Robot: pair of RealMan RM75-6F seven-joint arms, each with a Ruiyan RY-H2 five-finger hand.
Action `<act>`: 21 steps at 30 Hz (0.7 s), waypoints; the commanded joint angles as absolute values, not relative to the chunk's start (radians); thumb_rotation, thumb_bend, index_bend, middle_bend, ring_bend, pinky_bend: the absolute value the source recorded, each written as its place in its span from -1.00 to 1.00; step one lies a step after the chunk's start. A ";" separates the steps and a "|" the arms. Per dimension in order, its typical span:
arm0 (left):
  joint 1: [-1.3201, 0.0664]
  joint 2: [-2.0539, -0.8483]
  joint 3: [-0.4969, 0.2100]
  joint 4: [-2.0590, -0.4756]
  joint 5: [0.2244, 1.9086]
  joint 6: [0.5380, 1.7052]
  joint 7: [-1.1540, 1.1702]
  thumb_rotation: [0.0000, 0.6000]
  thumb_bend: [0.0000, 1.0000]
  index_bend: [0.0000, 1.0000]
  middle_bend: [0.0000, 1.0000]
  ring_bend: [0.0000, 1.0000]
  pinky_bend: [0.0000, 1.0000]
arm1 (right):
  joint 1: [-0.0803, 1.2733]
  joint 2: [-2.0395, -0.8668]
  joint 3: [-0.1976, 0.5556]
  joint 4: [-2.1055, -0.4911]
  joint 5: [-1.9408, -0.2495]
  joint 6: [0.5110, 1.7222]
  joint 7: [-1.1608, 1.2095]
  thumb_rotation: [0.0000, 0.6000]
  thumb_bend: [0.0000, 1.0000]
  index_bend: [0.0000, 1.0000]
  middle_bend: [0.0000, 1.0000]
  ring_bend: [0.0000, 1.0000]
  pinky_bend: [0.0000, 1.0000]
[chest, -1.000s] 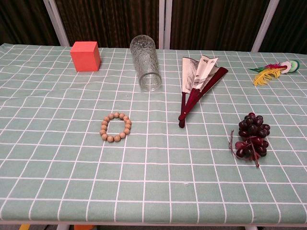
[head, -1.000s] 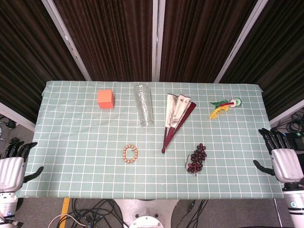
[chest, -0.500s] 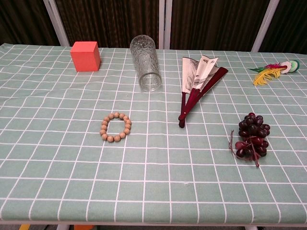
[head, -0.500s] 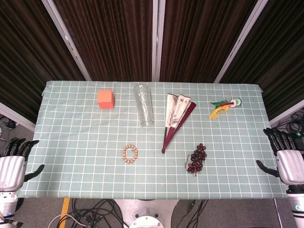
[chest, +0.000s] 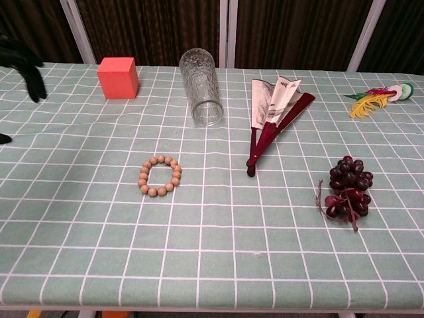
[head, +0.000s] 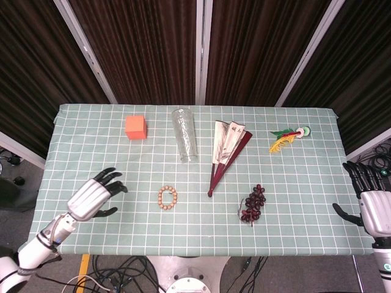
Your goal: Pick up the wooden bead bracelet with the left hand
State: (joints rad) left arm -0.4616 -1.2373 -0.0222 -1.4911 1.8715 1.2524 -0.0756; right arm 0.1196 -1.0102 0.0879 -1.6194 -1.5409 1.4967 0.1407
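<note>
Wooden beads form the bracelet, a small ring lying flat on the green checked tablecloth just left of centre in the lower half of the head view. To its left, over the lower left of the cloth, the left hand hangs with its dark fingers spread apart and holding nothing, clearly apart from the bracelet. In the chest view only its fingertips show at the upper left edge. The right hand sits off the cloth at the lower right edge of the head view, fingers spread and empty. Along the upper part of the cloth lie an orange cube, a clear glass on its side, a half-folded fan and a yellow tassel ornament. A dark grape bunch rests right of the bracelet, well apart.
</note>
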 commanded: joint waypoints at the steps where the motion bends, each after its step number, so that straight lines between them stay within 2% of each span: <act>1: -0.559 -1.333 -0.012 -1.399 1.914 1.164 -0.132 1.00 -0.62 -0.24 -0.19 -0.63 -0.68 | 0.118 -1.012 0.089 -1.620 -1.533 1.492 0.139 1.00 -0.80 -1.00 -0.87 -1.00 -1.00; 10: -0.653 -1.483 -0.003 -1.280 1.874 1.037 -0.067 1.00 -0.61 -0.24 -0.20 -0.63 -0.69 | 0.120 -1.018 0.093 -1.614 -1.513 1.481 0.142 1.00 -0.80 -1.00 -0.87 -1.00 -1.00; 17: -0.686 -1.561 0.013 -1.229 1.862 1.009 0.013 1.00 -0.59 -0.23 -0.20 -0.63 -0.71 | 0.119 -1.024 0.094 -1.606 -1.510 1.481 0.148 1.00 -0.80 -1.00 -0.87 -1.00 -1.00; 21: -0.690 -1.601 0.011 -1.194 1.846 1.016 0.067 1.00 -0.58 -0.23 -0.20 -0.77 -0.76 | 0.114 -1.024 0.093 -1.604 -1.505 1.483 0.151 1.00 -0.80 -1.00 -0.87 -1.00 -1.00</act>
State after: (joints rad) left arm -0.6863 -1.5869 0.0107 -1.2076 1.8531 1.0141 0.0517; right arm 0.1141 -1.0242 0.0932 -1.6044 -1.5051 1.4827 0.1508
